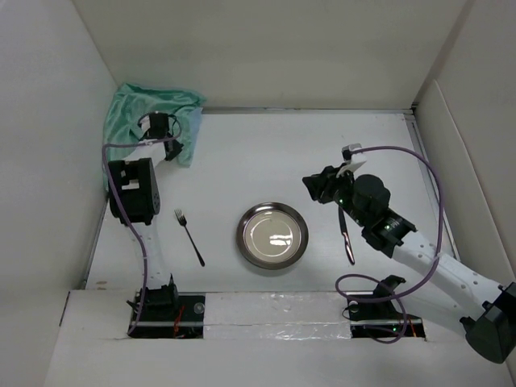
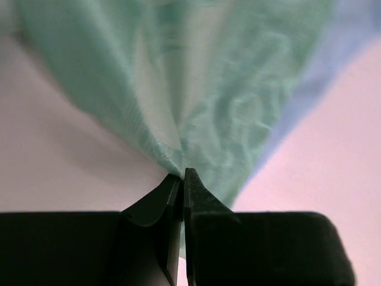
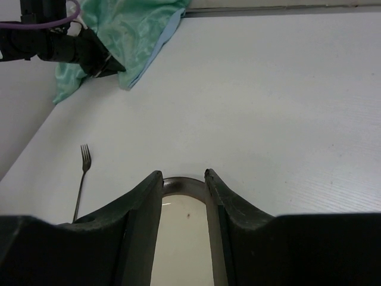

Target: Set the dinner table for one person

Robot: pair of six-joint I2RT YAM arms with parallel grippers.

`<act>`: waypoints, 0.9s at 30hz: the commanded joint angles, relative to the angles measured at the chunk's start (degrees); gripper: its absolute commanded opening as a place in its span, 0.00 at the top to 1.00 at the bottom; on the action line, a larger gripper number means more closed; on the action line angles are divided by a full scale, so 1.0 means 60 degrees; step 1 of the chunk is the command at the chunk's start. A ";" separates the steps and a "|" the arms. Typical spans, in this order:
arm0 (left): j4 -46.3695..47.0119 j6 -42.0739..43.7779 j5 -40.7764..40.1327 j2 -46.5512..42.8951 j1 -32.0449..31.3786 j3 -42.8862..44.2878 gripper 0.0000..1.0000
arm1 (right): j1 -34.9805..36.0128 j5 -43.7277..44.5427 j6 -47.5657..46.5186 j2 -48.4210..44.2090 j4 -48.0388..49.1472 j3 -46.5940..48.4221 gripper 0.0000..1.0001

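Observation:
The dinner table is the white surface. On it lie a round metal plate, a dark fork to its left and a slim knife to its right, partly under the right arm. A teal cloth is bunched in the far left corner. My left gripper is shut on the cloth's near edge; the left wrist view shows the fabric pinched at the tips of the gripper. My right gripper is open and holds nothing, high above the table.
White walls enclose the table at the back and both sides. The right arm's purple cable loops over the right part of the table. In the right wrist view, the fork lies at the left and the cloth at the far left.

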 commanded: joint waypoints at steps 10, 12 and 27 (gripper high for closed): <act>0.0916 -0.0252 0.2077 0.0299 -0.3843 0.1678 1.00 | 0.0097 0.1690 0.0251 0.0938 -0.0369 0.1015 0.45; 0.1148 -0.0310 0.2194 0.0489 -0.4123 0.1766 1.00 | 0.0097 0.1926 0.0426 0.1288 -0.0370 0.1161 0.43; 0.2567 -0.0162 0.1260 -0.1962 -0.5796 -0.0689 0.49 | -0.1206 0.1562 0.1233 0.4715 0.0745 0.1819 0.94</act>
